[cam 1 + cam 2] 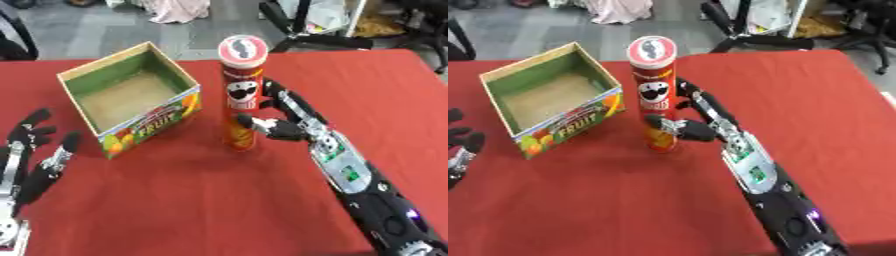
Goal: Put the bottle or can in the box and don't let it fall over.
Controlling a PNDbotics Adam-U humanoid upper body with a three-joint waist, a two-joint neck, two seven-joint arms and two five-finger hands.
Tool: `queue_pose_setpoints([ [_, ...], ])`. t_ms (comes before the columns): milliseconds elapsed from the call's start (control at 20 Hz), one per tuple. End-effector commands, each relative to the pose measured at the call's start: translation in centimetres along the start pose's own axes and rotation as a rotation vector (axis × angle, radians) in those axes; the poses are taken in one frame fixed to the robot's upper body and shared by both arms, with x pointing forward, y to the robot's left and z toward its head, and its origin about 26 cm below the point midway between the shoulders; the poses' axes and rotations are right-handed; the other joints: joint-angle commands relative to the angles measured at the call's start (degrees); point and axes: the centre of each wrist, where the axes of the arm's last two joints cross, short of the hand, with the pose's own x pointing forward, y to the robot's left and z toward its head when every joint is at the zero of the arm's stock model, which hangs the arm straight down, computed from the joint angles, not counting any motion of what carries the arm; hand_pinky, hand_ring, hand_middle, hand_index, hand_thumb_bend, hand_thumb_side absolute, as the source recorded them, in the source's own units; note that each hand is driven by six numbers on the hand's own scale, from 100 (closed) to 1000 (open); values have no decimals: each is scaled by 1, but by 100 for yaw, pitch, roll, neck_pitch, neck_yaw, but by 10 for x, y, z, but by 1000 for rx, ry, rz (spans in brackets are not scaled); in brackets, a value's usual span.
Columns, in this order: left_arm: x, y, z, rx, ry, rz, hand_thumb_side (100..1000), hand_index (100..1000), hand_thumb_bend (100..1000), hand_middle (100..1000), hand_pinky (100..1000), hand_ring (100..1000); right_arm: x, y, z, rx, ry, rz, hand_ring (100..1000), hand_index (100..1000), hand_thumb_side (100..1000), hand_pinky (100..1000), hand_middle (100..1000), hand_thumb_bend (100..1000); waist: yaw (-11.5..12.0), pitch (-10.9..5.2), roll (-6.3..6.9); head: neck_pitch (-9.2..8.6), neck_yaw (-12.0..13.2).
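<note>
Right hand (282, 125) reached in from the lower right across the red tablecloth (219, 200), forearm running diagonally up to the wrist. Its fingers and thumb were spread open around the lower half of the tall red chip can (242, 95): the thumb crossed the can's front, the fingers reached behind its right side. Can stood upright on the cloth, directly at the hand's fingertips, white lid on top, not tilted as far as either eye showed.

Open cardboard box (131, 95) sat to the left of the right hand, just beyond the can, apart from it by a strip of bare cloth. Box printed with fruit and the word FRUIT on its near wall; inside showed a plain tan floor and green walls, nothing in it.

Left hand (39, 150) lay idle well to the left of the box, near the lower left corner, fingers straight and spread, pointing up the table, touching nothing.

Left eye view showed that idle hand whole, with the arm below it. Right eye view cut it to a few dark fingertips (461, 137) at the left edge, but showed more bare cloth to the right of the working arm.
</note>
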Motion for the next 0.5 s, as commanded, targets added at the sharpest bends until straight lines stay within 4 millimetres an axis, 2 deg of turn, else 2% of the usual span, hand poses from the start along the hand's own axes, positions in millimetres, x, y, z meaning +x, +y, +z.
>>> queue_pose_setpoints([
  [50, 7, 3, -4, 3, -31, -1, 780, 941, 658, 867, 836, 820, 4, -2, -9, -49, 6, 20, 899, 978, 611, 770, 866, 616, 15, -106, 29, -23, -36],
  [500, 8, 1, -4, -6, -34, 4, 781, 941, 656, 868, 836, 821, -2, 12, -19, -113, 77, 60, 894, 968, 593, 764, 863, 600, 66, -98, 32, -98, -133],
])
